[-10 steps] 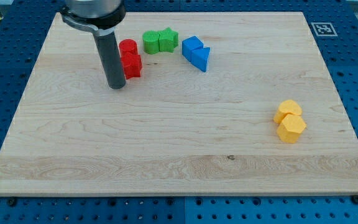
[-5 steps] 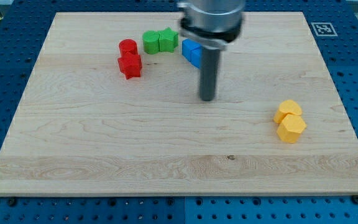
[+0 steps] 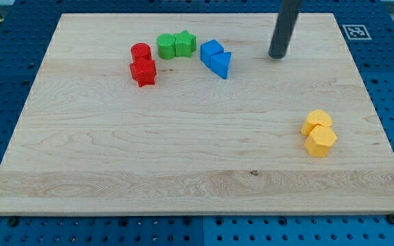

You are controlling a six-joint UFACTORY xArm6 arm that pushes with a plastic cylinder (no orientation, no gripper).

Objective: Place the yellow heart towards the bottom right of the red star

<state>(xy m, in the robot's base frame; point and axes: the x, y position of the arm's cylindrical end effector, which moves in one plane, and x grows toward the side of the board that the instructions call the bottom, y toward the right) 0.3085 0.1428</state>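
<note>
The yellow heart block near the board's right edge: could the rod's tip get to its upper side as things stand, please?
Probably yes. My tip stands toward the view's top, and only bare wooden board lies between it and the yellow heart block; the yellow hexagon block touches its lower side.

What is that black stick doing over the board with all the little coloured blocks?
It belongs to a robot arm that pushes blocks around. My tip touches nothing now; it sits near the view's top, right of the blue blocks. The yellow heart it is meant to move lies far off at the view's right, against a yellow hexagon. The red star sits at the upper left, beside a red cylinder and two green blocks.
</note>
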